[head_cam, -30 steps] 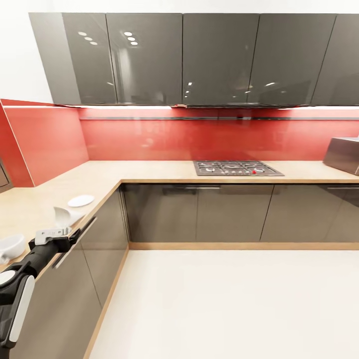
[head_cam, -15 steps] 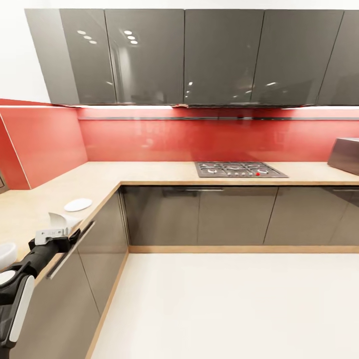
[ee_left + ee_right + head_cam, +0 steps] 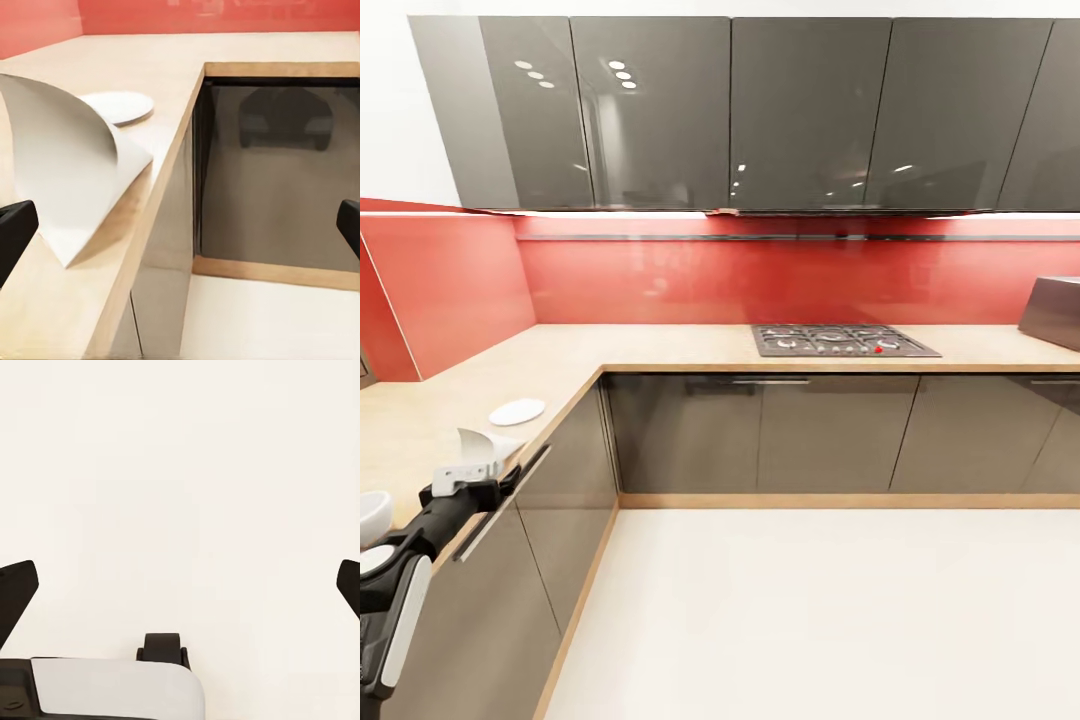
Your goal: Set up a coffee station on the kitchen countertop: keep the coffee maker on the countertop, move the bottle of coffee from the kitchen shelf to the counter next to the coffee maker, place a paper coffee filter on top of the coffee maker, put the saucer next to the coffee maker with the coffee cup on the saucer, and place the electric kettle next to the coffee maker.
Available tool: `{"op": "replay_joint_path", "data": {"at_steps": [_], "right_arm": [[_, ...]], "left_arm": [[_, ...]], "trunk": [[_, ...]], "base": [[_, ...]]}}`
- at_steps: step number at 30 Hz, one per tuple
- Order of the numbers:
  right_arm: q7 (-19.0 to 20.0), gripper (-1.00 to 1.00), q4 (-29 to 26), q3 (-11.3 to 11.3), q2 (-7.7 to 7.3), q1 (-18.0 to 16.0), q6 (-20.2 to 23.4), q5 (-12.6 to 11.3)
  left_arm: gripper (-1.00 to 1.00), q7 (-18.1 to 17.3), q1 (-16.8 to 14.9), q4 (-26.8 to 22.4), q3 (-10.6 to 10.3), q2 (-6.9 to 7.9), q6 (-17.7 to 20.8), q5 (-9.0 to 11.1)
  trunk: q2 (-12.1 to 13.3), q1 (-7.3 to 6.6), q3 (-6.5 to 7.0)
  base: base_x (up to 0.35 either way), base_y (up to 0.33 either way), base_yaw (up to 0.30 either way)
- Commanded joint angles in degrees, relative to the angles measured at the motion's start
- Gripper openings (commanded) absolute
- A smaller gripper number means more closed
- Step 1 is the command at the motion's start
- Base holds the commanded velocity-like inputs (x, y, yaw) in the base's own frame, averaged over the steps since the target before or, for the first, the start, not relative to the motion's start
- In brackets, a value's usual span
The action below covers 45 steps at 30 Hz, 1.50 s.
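Red backsplash and glossy grey wall cabinets (image 3: 800, 110) frame an L-shaped light wood bench (image 3: 660, 345) with a gas hob (image 3: 843, 340) set into it. At the picture's left edge, a white cup (image 3: 372, 512) is cut off, its handle hidden. A grey box (image 3: 1052, 312) at the right edge is also cropped. No writing is legible anywhere. The left pincer (image 3: 472, 470) hovers at the bench edge, fingers (image 3: 13, 234) spread apart, gripping nothing. Just beyond it lies a curled white paper filter (image 3: 71, 169), and past that the flat white saucer (image 3: 118, 106). The right pincer (image 3: 180, 585) is spread apart over pale floor (image 3: 180, 472).
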Motion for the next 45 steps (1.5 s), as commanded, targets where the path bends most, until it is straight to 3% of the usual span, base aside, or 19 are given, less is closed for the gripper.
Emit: {"op": "replay_joint_path", "data": {"at_steps": [1,13,45], "right_arm": [[-0.01,1.00,0.04,0.01,0.00,-0.03,-0.18,0.02],[-0.01,1.00,0.04,0.02,-0.02,-0.03,-0.18,0.02],[-0.01,1.00,0.04,0.03,-0.01,-0.03,-0.18,0.02]], "left_arm": [[1.00,-0.26,-0.05,0.54,0.19,0.00,0.36,0.13],[1.00,-0.14,-0.05,1.38,1.06,0.01,-0.21,0.09],[1.00,-0.09,-0.05,3.09,0.96,0.01,-0.28,0.09]], "trunk": [[-0.03,0.00,-0.06],[-0.03,0.00,-0.06],[-0.03,0.00,-0.06]], "base": [[0.000,0.000,0.000],[0.014,0.049,0.000],[0.063,0.019,0.000]]}}
